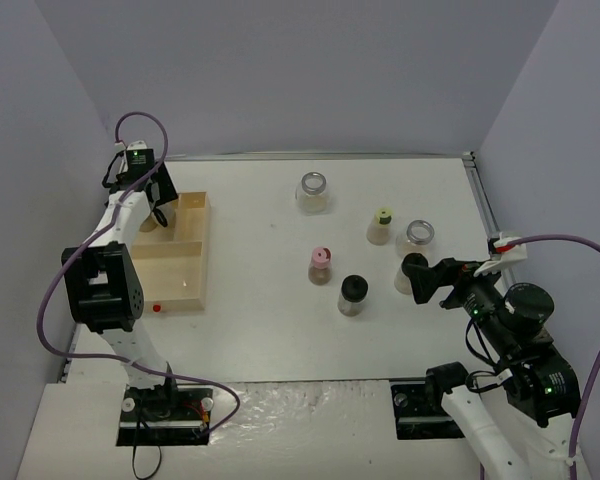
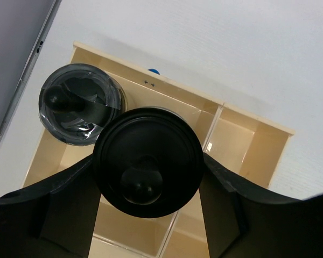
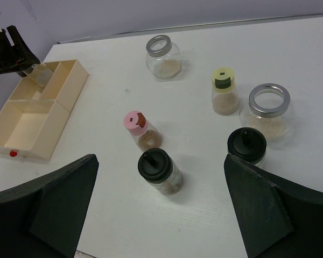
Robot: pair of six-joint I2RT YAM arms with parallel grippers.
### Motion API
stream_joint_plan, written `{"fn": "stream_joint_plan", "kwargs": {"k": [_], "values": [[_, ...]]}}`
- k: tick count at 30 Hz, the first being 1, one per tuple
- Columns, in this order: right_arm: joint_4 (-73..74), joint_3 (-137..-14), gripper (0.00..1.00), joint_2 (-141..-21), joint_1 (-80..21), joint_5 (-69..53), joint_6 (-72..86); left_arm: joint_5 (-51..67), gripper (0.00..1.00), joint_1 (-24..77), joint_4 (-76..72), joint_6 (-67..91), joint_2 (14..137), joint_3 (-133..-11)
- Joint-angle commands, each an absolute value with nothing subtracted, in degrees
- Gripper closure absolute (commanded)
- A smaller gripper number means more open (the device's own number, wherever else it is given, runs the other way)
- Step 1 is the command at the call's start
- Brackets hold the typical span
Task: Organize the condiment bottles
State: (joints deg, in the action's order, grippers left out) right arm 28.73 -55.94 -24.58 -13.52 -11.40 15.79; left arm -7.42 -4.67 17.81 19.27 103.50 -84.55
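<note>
Six clear glass jars of tan powder stand apart on the white table point(image 1: 250, 335). The far silver-lidded jar point(image 1: 313, 191) and the near silver-lidded jar point(image 1: 416, 238) are wide and round. The yellow-green-capped jar point(image 1: 381, 225) and the pink-capped jar point(image 1: 320, 265) are slimmer. The middle black-capped jar point(image 1: 353, 295) stands nearer me, and the last black-capped jar point(image 3: 247, 145) sits just beside my right gripper point(image 1: 418, 278), whose fingers are spread wide. My left gripper point(image 2: 146, 185) is clamped on the held jar point(image 2: 147, 161), with its glossy, domed black cap, over the far end of the pale wooden tray point(image 1: 204, 250). Close beside it the tray jar point(image 2: 81, 105), also black-capped, stands in a far compartment.
</note>
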Motion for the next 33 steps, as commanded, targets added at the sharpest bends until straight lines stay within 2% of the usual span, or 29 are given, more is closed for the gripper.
{"fn": "stream_joint_plan", "kwargs": {"k": [1,12,19,25,29,31,33], "values": [[25.66,-56.33,0.00,-25.05,-13.80,-11.60,15.03,-8.32,1.00,-4.75,9.03,20.22,100.99,-86.21],[25.58,-55.46,0.00,-25.05,-13.75,-11.64,15.21,-7.21,1.00,-4.57,4.33,21.28,103.80,-84.14],[25.58,-54.84,0.00,-25.28,-13.75,-11.60,15.21,-7.42,0.83,-4.01,2.65,22.13,105.36,-83.11],[25.58,-54.58,0.00,-25.14,-13.80,-11.60,15.21,-8.52,0.62,-3.26,2.20,22.32,106.95,-82.97],[25.58,-54.31,0.00,-24.87,-13.71,-11.60,15.30,-8.79,0.38,-2.98,2.03,22.41,107.05,-82.97],[25.66,-54.14,0.00,-24.79,-13.71,-11.57,15.44,-8.94,0.19,-2.78,2.34,22.47,106.99,-83.11],[25.66,-54.14,0.00,-24.79,-13.80,-11.60,15.38,-9.08,0.10,-2.72,2.85,22.53,106.84,-83.32]]}}
